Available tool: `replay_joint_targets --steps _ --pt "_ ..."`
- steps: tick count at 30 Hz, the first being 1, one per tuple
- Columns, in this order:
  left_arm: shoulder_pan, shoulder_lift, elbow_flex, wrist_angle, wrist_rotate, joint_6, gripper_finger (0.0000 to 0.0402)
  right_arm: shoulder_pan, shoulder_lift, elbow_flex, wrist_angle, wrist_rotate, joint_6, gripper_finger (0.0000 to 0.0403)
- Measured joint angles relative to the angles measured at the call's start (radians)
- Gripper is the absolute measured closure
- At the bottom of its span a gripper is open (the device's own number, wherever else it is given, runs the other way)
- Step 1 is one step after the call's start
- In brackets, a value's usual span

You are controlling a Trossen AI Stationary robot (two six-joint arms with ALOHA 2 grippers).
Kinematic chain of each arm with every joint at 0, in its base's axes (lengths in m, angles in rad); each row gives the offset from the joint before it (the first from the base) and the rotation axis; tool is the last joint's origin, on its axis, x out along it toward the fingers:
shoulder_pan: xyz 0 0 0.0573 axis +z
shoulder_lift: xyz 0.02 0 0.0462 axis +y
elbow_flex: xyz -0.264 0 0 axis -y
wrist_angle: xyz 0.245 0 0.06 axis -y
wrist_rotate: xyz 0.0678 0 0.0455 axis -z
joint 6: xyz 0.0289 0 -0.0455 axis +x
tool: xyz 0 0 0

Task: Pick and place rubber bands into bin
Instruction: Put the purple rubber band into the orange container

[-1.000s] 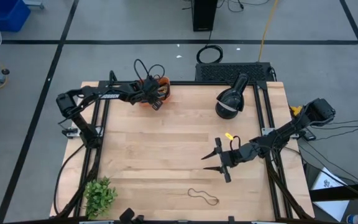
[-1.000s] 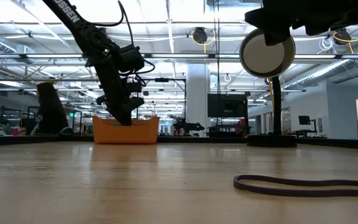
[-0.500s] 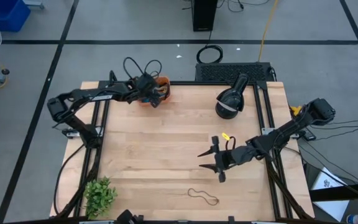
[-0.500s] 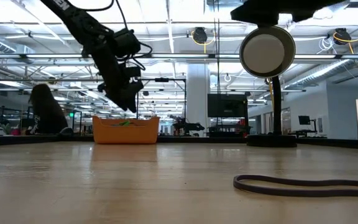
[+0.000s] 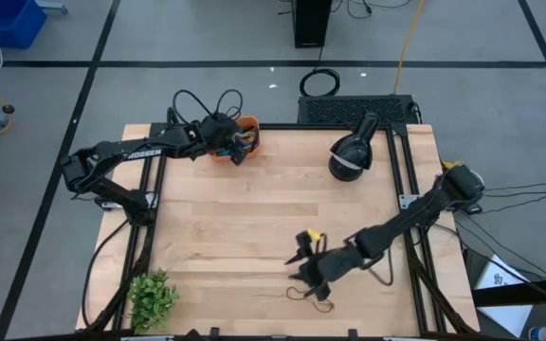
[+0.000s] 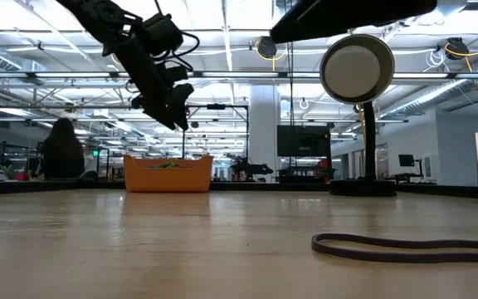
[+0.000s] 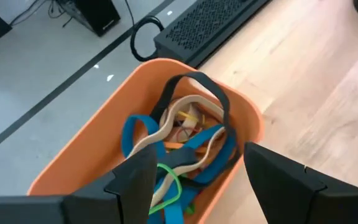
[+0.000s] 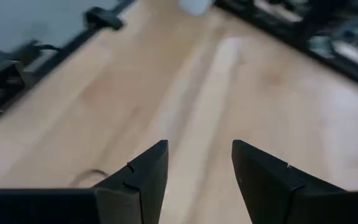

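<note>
The orange bin (image 5: 245, 133) sits at the table's far edge, left of centre, and holds several rubber bands (image 7: 185, 143) in black, tan, blue and green. My left gripper (image 7: 194, 163) hovers open just above the bin (image 7: 98, 155), holding nothing. A black rubber band (image 6: 405, 243) lies flat on the wood near the front edge. My right gripper (image 5: 303, 273) hangs open above the table just beside that band (image 5: 295, 293), touching nothing. The right wrist view shows a piece of the band (image 8: 89, 177) past the fingers.
A black lamp with a round head (image 5: 352, 152) stands at the far right of the table. A small green plant (image 5: 152, 298) is at the near left corner. A black box (image 5: 354, 109) lies behind the far edge. A person (image 6: 56, 149) is in the room beyond.
My left gripper has risen out of the bin, and a green band now shows inside it. My right gripper has moved toward the near edge and the left, down toward the black rubber band, which has stayed in place.
</note>
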Motion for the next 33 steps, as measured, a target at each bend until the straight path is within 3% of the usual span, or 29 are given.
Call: replay_joint_targets --steps 4,8,15,25,33 --pt "-0.013 0.0 0.0 -0.003 0.001 0.0 0.0153 0.02 0.108 0.066 0.003 -0.075 0.09 0.0232" --pt "-0.032 0.0 0.0 -0.013 0.001 0.0 0.0153 0.04 0.19 0.077 -0.008 -0.079 0.199 0.0232" --pt "-0.053 0.0 0.0 -0.016 0.003 0.025 0.0153 0.046 0.261 0.077 -0.013 -0.078 0.342 0.0232" --pt "-0.077 0.0 0.0 -0.019 0.003 0.025 0.0153 0.044 0.327 0.077 -0.038 -0.102 0.424 0.0235" --pt "-0.078 0.0 0.0 -0.019 0.002 0.026 0.0153 0.047 0.334 0.074 -0.047 -0.115 0.424 0.0306"
